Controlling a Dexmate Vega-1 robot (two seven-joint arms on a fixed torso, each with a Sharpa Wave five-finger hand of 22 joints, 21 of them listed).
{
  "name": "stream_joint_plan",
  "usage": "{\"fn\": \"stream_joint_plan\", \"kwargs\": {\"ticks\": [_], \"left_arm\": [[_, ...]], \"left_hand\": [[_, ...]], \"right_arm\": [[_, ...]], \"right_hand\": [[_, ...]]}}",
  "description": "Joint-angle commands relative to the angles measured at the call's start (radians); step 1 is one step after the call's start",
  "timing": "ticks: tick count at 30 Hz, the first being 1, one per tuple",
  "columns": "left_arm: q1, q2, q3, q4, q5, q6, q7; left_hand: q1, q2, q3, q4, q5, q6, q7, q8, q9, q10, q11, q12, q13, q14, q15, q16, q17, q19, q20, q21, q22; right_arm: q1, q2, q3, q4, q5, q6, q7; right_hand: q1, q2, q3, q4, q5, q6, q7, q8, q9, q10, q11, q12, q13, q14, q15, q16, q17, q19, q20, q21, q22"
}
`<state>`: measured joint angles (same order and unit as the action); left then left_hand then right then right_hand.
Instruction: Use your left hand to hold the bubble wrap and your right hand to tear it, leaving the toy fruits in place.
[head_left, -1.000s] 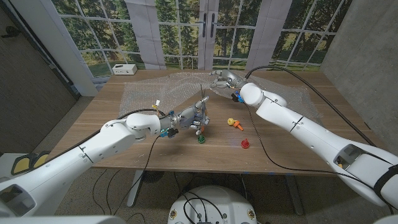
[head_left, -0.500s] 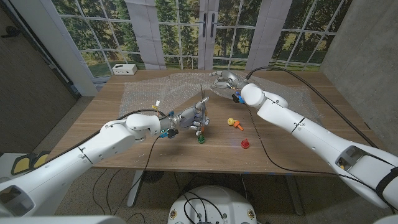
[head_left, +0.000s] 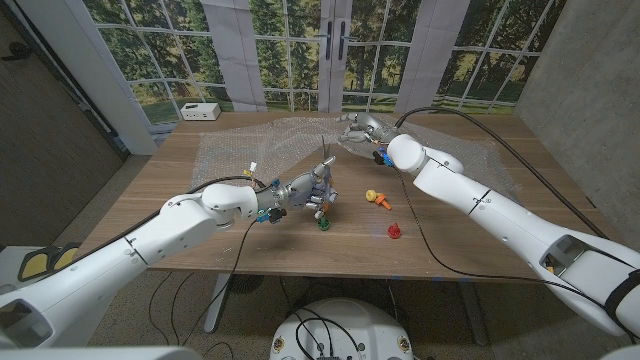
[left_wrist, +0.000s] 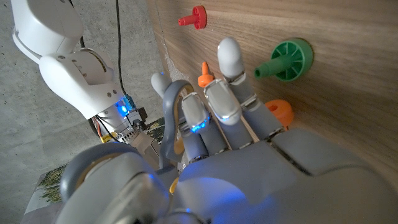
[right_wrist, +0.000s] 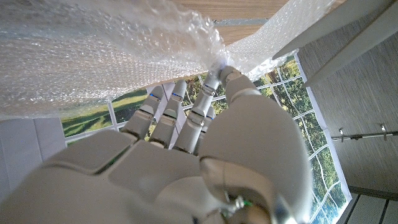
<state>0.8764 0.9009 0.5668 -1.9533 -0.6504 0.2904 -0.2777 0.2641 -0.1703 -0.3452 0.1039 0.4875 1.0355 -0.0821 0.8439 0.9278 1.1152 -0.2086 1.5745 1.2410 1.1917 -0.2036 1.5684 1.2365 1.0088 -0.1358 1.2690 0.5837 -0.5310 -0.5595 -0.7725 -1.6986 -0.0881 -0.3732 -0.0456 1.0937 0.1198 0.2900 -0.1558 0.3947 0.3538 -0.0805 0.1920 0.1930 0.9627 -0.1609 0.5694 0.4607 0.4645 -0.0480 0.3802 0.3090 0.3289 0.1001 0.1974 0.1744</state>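
Head view: the bubble wrap sheet covers the far half of the wooden table. The right hand pinches a raised fold of it at twelve o'clock. The left hand sits at the table's centre with fingers closed, touching the wrap's near edge; whether it grips is unclear. A green toy part lies just at its five o'clock, a yellow-orange one at three, a red one at four. A white box stands at ten o'clock.

Left wrist view: the left hand's fingers are closed over bare wood near green, red and orange toys.

Right wrist view: the right hand's fingertips clamp the wrap's bunched edge.
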Motion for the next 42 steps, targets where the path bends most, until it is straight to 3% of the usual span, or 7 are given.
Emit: {"fn": "stream_joint_plan", "kwargs": {"ticks": [1,11,13,18,20,42], "left_arm": [[0.000,0.000,0.004,0.008,0.003,-0.007,-0.011],[-0.001,-0.001,0.008,0.011,0.007,-0.009,-0.017],[-0.002,-0.001,0.009,0.010,0.008,-0.008,-0.017],[-0.002,-0.002,0.008,0.009,0.006,-0.006,-0.015],[0.000,-0.002,0.006,0.007,0.006,-0.005,-0.010],[-0.011,-0.006,0.012,0.006,0.013,0.001,-0.013]], "left_hand": [[0.010,0.002,-0.007,0.012,-0.005,-0.001,0.006,0.344,0.108,-0.002,0.000,0.004,0.003,0.005,0.002,0.002,0.001,-0.004,-0.002,0.009,0.000],[0.012,0.002,-0.006,0.016,-0.006,-0.005,0.004,0.355,0.124,-0.003,0.001,0.003,0.003,0.005,0.002,0.002,0.001,-0.005,-0.002,0.009,-0.001],[0.013,0.002,-0.007,0.017,-0.006,0.005,0.006,0.339,0.093,-0.004,0.001,0.003,0.002,0.005,0.002,0.002,0.001,-0.004,-0.001,0.011,0.000],[0.015,0.001,-0.007,0.019,-0.007,0.000,0.003,0.351,0.113,-0.004,0.001,0.003,0.003,0.005,0.002,0.002,0.001,-0.006,-0.001,0.012,0.002],[0.015,0.001,-0.007,0.020,-0.007,0.004,0.003,0.339,0.090,-0.004,0.001,0.004,0.003,0.004,0.002,0.002,0.001,-0.005,-0.003,0.010,-0.003],[0.015,0.001,-0.007,0.026,-0.008,-0.006,0.004,0.355,0.116,-0.004,0.001,0.004,0.002,0.004,0.002,0.002,0.001,-0.007,-0.002,0.015,0.001]], "right_arm": [[-0.008,-0.003,0.005,-0.015,0.002,0.012,-0.003],[-0.012,-0.004,0.010,-0.017,0.005,0.011,-0.003],[-0.010,-0.003,0.009,-0.018,0.001,0.010,-0.006],[-0.011,-0.005,0.011,-0.019,0.006,0.018,-0.001],[-0.012,-0.007,0.010,-0.019,0.006,0.018,0.002],[-0.052,-0.034,0.039,-0.043,0.026,0.038,-0.012]], "right_hand": [[0.013,0.003,0.005,-0.002,0.005,0.008,-0.003,0.002,0.004,0.012,-0.014,0.006,0.000,0.010,-0.163,-0.003,0.003,0.005,0.002,0.003,0.001],[0.012,0.003,0.005,-0.002,0.008,0.008,-0.003,0.001,0.004,0.010,-0.013,0.010,0.001,0.011,-0.162,-0.005,0.004,0.004,0.003,0.003,0.001],[0.012,0.002,0.005,-0.002,0.008,0.008,-0.004,0.001,0.004,0.009,-0.015,0.011,0.001,0.011,-0.161,-0.006,0.005,0.004,0.002,0.003,0.001],[0.012,0.003,0.005,-0.002,0.009,0.008,-0.004,0.001,0.004,0.010,-0.013,0.013,0.001,0.011,-0.162,-0.006,0.007,0.004,0.002,0.003,0.002],[0.012,0.004,0.005,-0.001,0.009,0.008,-0.005,0.001,0.004,0.008,-0.015,0.013,0.001,0.010,-0.160,-0.006,0.007,0.003,0.001,0.003,0.002],[0.014,0.000,0.001,-0.002,0.014,0.012,-0.007,0.001,0.004,0.012,-0.017,0.018,-0.012,0.012,-0.166,-0.010,0.013,0.002,0.001,0.002,0.001]]}}
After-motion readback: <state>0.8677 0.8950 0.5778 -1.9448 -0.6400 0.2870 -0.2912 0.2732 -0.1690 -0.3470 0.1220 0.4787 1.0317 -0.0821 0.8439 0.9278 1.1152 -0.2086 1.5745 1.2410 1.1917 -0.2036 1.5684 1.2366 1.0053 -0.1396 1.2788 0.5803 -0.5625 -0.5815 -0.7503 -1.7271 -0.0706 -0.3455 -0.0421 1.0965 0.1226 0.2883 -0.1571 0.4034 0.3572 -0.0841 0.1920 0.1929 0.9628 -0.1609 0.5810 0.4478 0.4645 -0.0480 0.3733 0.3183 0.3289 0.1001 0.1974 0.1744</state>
